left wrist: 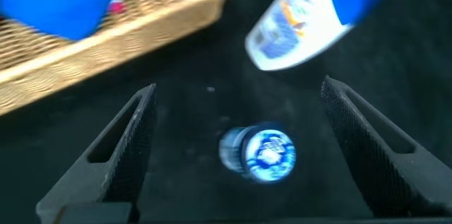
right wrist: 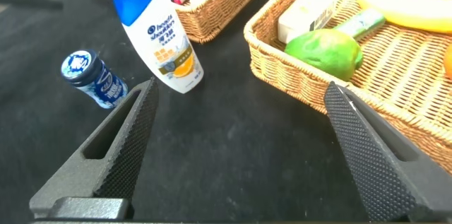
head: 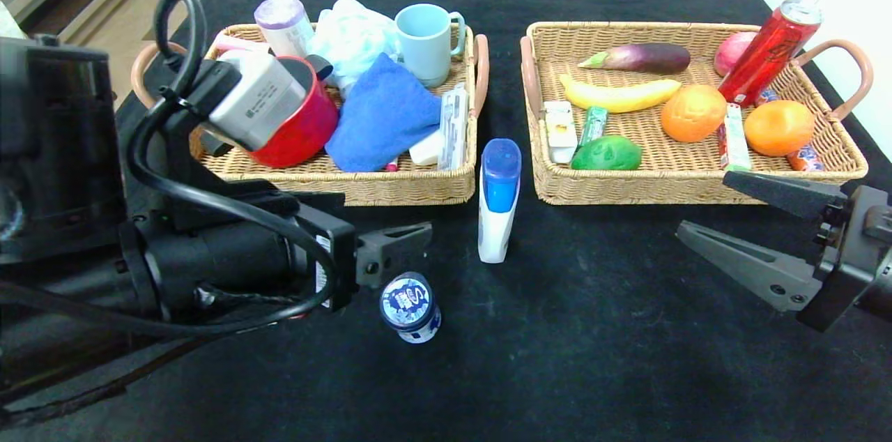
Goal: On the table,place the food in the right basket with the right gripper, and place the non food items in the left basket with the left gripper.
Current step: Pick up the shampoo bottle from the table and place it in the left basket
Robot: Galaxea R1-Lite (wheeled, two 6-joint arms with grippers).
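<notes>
Left gripper (left wrist: 236, 136) hangs low over the black table (head: 592, 330) with its fingers spread wide and nothing between them, the small blue-and-white tub (head: 410, 306) standing on the cloth just below, and the white bottle with the blue cap (head: 497, 199) upright in the gap between the two baskets. Over on the other side the right gripper (head: 704, 208) hovers just in front of the right basket (head: 697, 184), jaws wide apart and empty. The banana (head: 619, 94) and an orange (head: 778, 127) lie in that right basket, and the red pot (head: 301, 123) sits in the left basket (head: 390, 187).
</notes>
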